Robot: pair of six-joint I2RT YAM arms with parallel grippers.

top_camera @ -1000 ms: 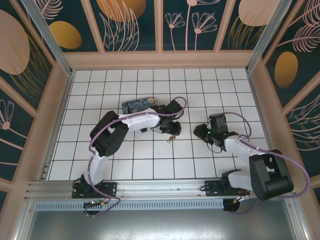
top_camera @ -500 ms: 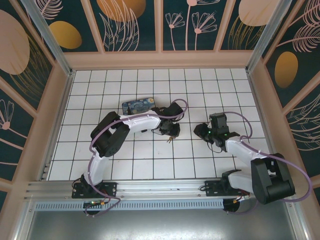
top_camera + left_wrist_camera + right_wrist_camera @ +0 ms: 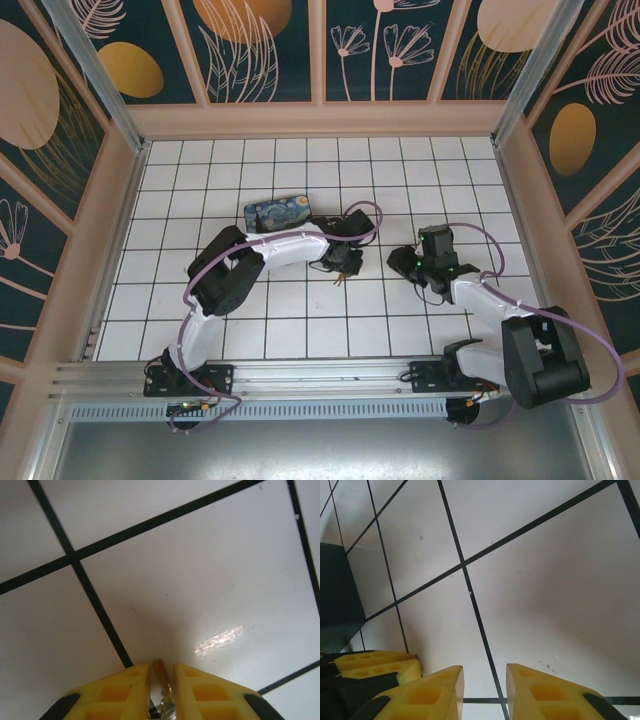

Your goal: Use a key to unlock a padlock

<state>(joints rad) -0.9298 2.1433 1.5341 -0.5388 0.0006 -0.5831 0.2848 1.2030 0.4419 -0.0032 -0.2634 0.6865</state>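
Note:
The key [image 3: 340,281] is a tiny brassy thing on a white tile near the middle of the floor. My left gripper [image 3: 340,266] is right over it. In the left wrist view its thin brown-and-silver edge [image 3: 159,671] stands between the yellow fingers [image 3: 125,685] of my left gripper [image 3: 162,666], which have closed in with barely a slit left. My right gripper [image 3: 404,262] hovers about one tile to the right. It [image 3: 485,672] is open, with bare tile between its fingers. I cannot make out the padlock.
A blue swirl-painted box [image 3: 278,210] lies just behind the left arm. Wooden walls ring the tiled floor [image 3: 250,330]. The left gripper's yellow fingers [image 3: 375,662] show low on the left in the right wrist view, with a dark shape [image 3: 335,600] above them.
My left gripper's jaws have narrowed round the key and the left forearm has shifted a little. The right gripper has hardly moved.

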